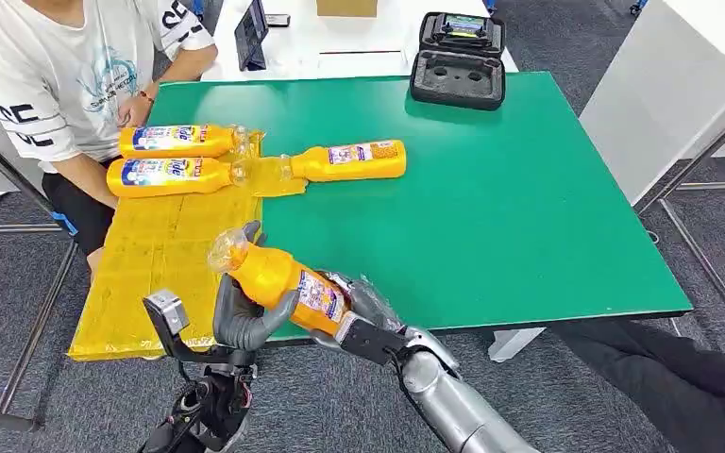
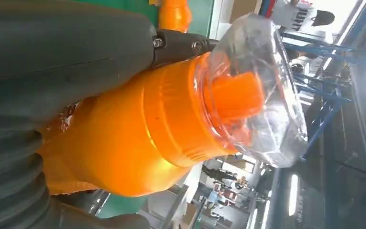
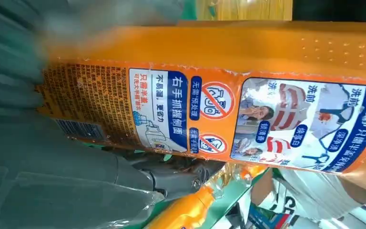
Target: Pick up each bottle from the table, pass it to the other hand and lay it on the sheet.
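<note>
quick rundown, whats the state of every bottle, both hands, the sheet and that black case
held bottle: off the table, tilted, clear cap on, gripped by the right hand
left hand: open around the bottle near its cap end
right hand: gripping the bottle's base end
two bottles: lying on the sheet, side by side
fourth bottle: lying on the green table, cap end on the sheet's edge
yellow sheet: spread flat, wrinkled
black case: open

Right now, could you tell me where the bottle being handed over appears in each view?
Head view: held bottle, bottom centre, between the left hand and right hand.
Left wrist view: its neck and clear cap, centre.
Right wrist view: its label, across the middle.
Shared landmark: green table.
</note>
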### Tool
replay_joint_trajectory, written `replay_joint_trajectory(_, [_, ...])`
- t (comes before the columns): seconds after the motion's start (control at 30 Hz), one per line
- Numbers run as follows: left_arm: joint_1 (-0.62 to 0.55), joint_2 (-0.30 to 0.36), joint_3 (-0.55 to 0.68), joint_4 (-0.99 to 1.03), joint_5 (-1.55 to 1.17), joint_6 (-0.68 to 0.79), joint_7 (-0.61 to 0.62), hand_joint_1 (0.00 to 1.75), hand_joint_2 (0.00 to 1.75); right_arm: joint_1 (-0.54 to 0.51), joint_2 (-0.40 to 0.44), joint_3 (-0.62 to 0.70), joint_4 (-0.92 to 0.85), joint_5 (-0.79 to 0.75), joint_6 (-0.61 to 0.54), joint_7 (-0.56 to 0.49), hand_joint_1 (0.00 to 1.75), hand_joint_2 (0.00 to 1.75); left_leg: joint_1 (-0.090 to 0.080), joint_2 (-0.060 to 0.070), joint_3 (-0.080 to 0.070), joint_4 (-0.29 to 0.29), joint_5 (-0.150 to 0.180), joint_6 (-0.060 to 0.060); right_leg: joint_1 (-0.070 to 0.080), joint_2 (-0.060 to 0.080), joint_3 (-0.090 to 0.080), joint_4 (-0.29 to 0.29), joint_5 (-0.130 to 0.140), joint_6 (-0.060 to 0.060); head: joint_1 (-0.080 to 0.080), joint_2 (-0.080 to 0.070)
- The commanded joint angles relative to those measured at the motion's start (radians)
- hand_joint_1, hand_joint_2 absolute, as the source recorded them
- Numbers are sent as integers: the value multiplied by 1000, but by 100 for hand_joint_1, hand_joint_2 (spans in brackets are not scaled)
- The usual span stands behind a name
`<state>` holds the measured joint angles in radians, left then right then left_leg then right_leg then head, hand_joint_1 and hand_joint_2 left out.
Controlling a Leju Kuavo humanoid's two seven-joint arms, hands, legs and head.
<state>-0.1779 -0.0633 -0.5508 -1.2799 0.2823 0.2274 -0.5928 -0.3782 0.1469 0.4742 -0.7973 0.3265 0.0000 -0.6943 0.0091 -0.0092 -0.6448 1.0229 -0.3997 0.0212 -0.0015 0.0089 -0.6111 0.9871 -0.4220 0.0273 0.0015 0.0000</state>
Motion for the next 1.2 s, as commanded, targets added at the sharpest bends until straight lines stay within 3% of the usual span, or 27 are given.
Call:
replay_joint_trajectory(0.03, [-49, 19, -41, 103, -4, 4, 23, 0, 175, -26, -1, 30, 51, 3, 4, 4, 175, 175, 0, 1, 6, -2, -2, -1, 0, -1, 6, -1, -2, 0, 0, 0])
replay_joint_trajectory(0.47, [-45, 23, -36, 119, 41, -52, 41, 3, 175, -37, 3, 33, 78, 26, 7, 20, 175, 175, 0, 1, 5, -1, -2, -1, 0, 0, 5, -1, -1, 0, 0, 0])
replay_joint_trajectory(0.5, [-44, 22, -36, 106, 50, -66, 27, 51, 175, -38, 3, 38, 81, 37, -1, 23, 175, 175, -1, 1, 7, -2, -2, -1, 0, 0, 7, -1, -2, 0, 0, 0])
replay_joint_trajectory(0.53, [-42, 22, -38, 100, 61, -76, 31, 164, 175, -40, 4, 35, 86, 37, 1, 23, 175, 175, 0, 1, 4, -1, -2, -1, 0, 0, 4, -1, -1, 0, 0, 0])
replay_joint_trajectory(0.57, [-42, 26, -49, 90, 67, -95, 27, 175, 175, -42, 6, 33, 90, 41, 1, 24, 175, 175, -1, 2, 6, -1, -2, -1, 0, 0, 6, -1, -2, 0, 0, 0])
replay_joint_trajectory(1.2, [-35, 18, -36, 50, 140, -141, 3, 175, 175, -47, 5, 32, 109, 83, -7, 36, 175, 175, 0, 0, 6, -1, -2, -1, 0, -1, 6, -1, -2, 0, 0, 0])
